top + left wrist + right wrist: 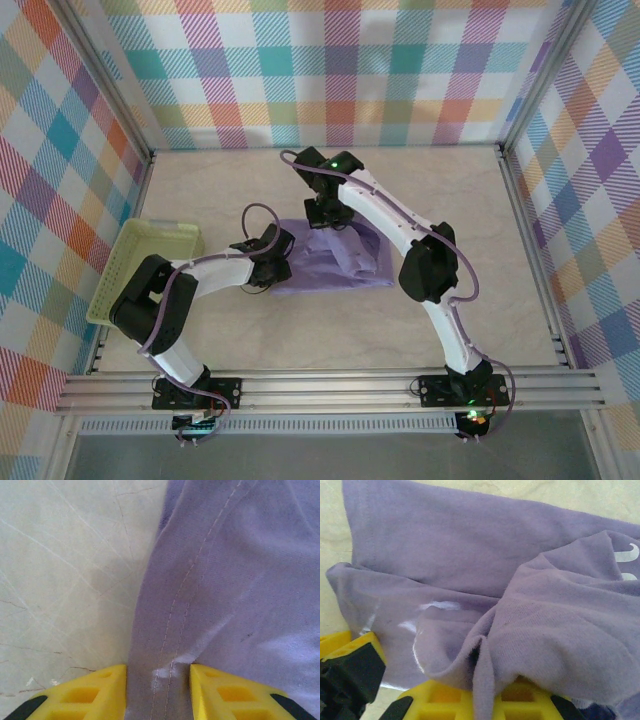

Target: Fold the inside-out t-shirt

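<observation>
At mid-table, t-shirt (340,262), right hand (485,690) pinching it, tips buried under cloth, left hand (157,680) spread astride hem (172,610).

The pale, marbled desk (330,330) carries the inside-out t-shirt (345,262), lavender and rumpled, near its middle. A yellow-green basket (165,232) sits by the left edge, apart from it.
</observation>
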